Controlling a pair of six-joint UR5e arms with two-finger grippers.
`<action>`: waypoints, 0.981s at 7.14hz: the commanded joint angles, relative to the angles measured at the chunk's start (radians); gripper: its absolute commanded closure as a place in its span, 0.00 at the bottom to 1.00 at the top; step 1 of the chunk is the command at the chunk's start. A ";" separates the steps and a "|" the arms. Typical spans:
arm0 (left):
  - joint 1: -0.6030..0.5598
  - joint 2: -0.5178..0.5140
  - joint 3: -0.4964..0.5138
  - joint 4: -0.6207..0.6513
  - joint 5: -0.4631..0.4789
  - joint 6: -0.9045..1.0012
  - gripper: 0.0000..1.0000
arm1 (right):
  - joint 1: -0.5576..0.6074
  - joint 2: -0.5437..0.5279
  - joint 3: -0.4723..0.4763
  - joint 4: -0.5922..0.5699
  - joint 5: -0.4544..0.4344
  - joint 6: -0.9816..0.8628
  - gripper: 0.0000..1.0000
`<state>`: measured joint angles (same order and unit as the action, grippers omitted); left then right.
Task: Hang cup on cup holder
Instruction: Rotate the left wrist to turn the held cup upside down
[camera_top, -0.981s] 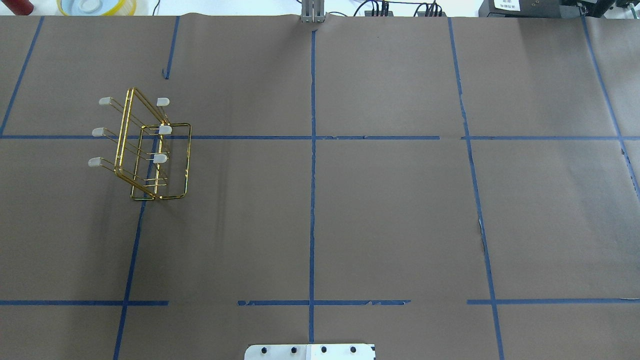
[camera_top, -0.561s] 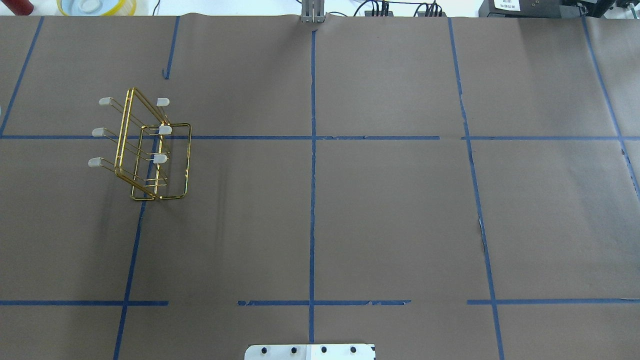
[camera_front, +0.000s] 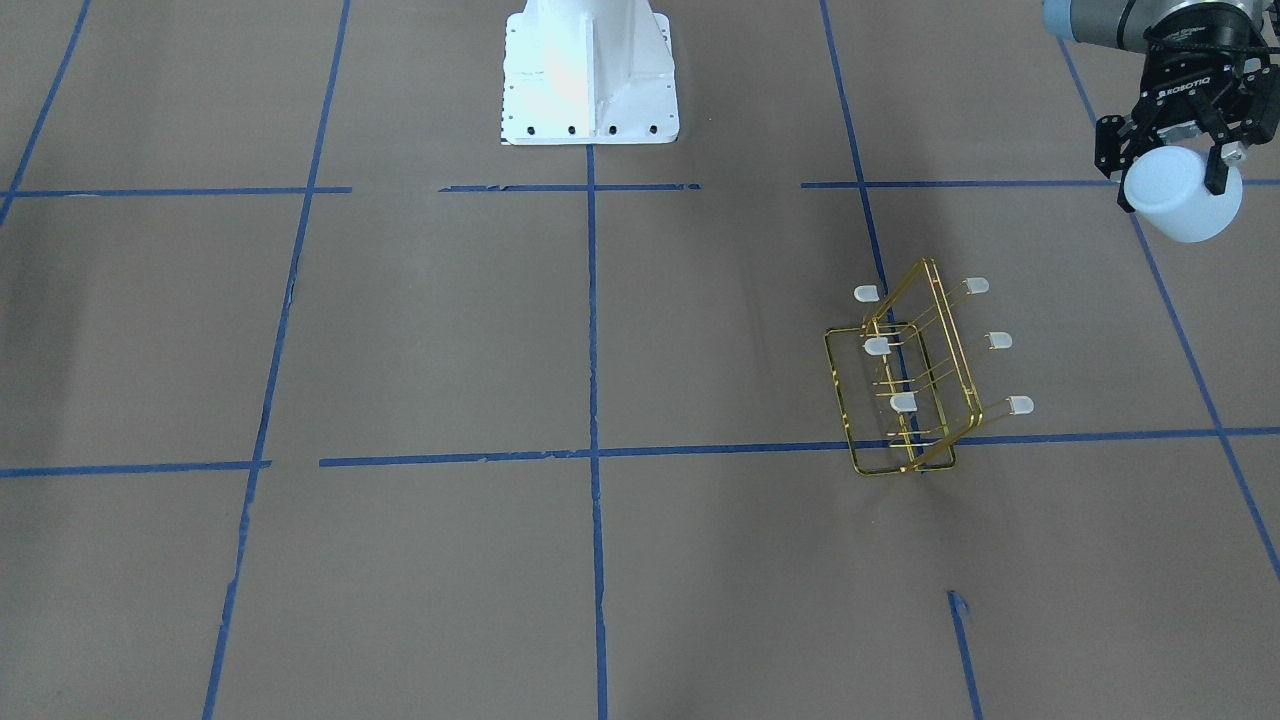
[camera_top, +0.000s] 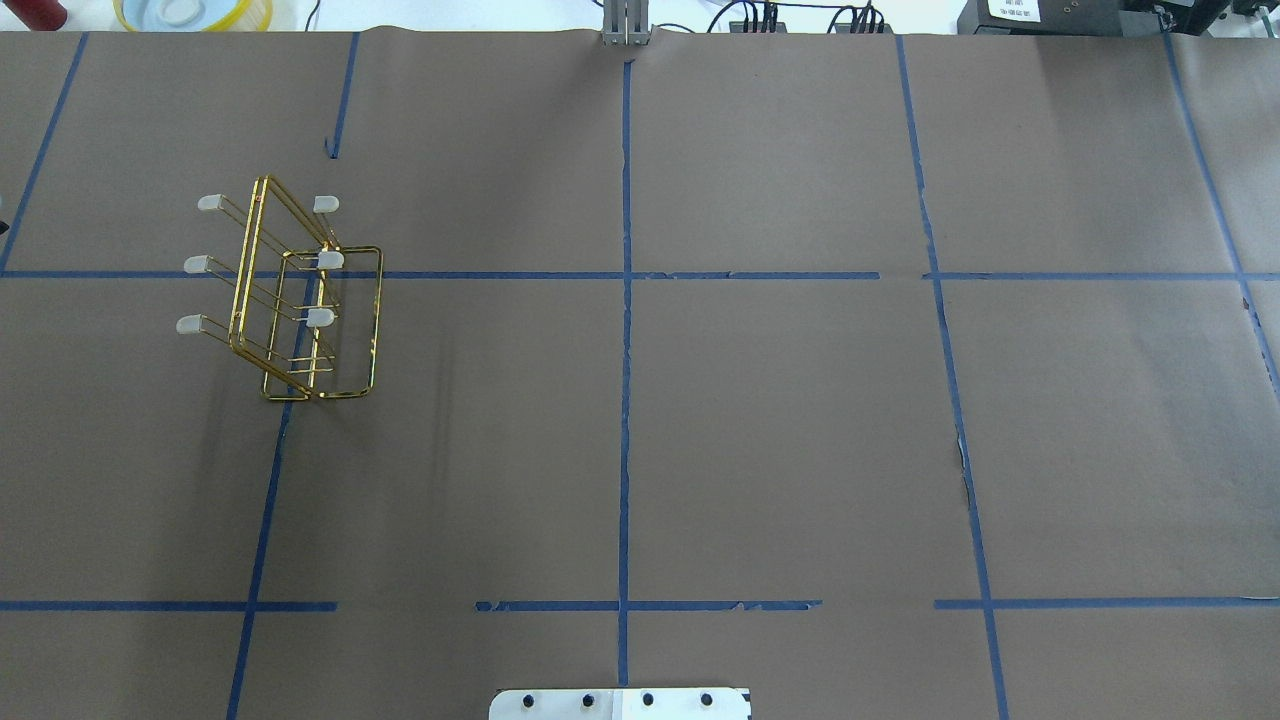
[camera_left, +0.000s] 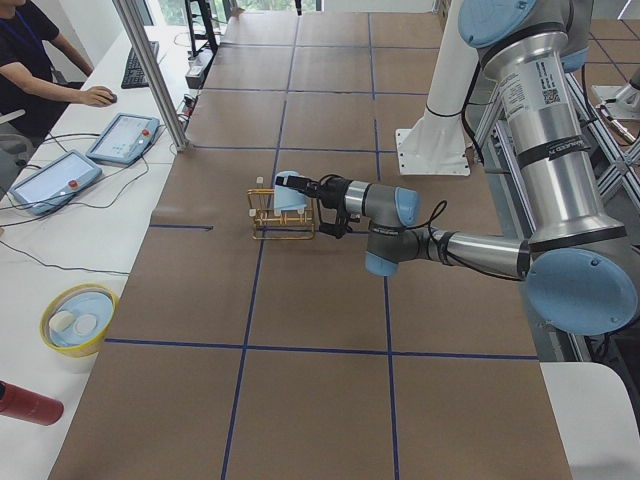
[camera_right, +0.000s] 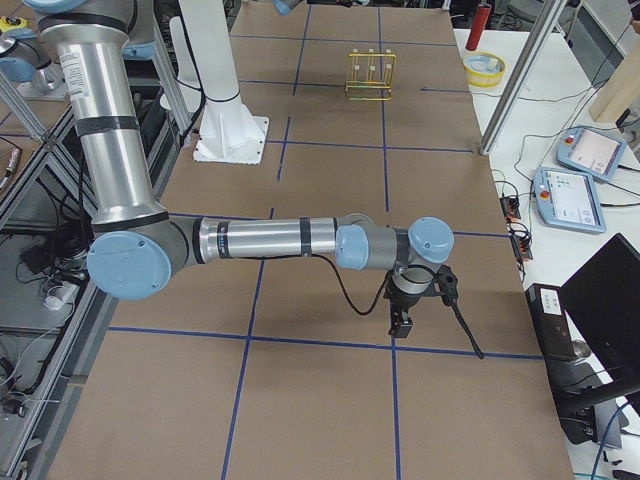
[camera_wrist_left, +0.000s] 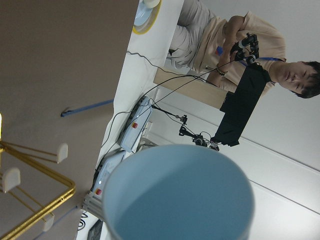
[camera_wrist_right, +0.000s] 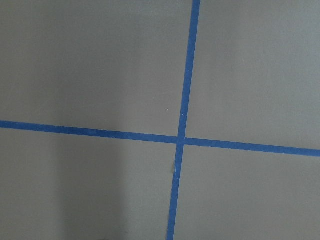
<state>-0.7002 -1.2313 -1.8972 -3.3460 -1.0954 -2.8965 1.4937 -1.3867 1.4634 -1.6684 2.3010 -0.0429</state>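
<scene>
While your left gripper (camera_front: 1165, 170) pinches the cup (camera_front: 1185, 205) between its fingers, the cup holder (camera_front: 905, 385) stands well apart, farther out and toward centre. Your right gripper (camera_right: 402, 318): can't tell its opening.

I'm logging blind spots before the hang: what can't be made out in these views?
Right gripper: shown only small in the exterior right view.
Left gripper and cup: beyond the overhead view's left edge.
Cup holder: cut by the left wrist view's edge.
</scene>
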 joint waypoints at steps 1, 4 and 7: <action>0.002 -0.039 0.024 -0.122 0.040 -0.271 1.00 | 0.000 0.000 0.000 -0.001 0.000 0.000 0.00; 0.042 -0.072 0.053 -0.133 0.176 -0.576 1.00 | 0.000 0.000 0.000 -0.001 0.000 0.000 0.00; 0.250 -0.102 0.073 -0.142 0.513 -0.635 1.00 | 0.000 0.000 0.000 0.001 0.000 0.000 0.00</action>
<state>-0.5446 -1.3185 -1.8328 -3.4825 -0.7312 -3.5130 1.4941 -1.3867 1.4634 -1.6683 2.3010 -0.0430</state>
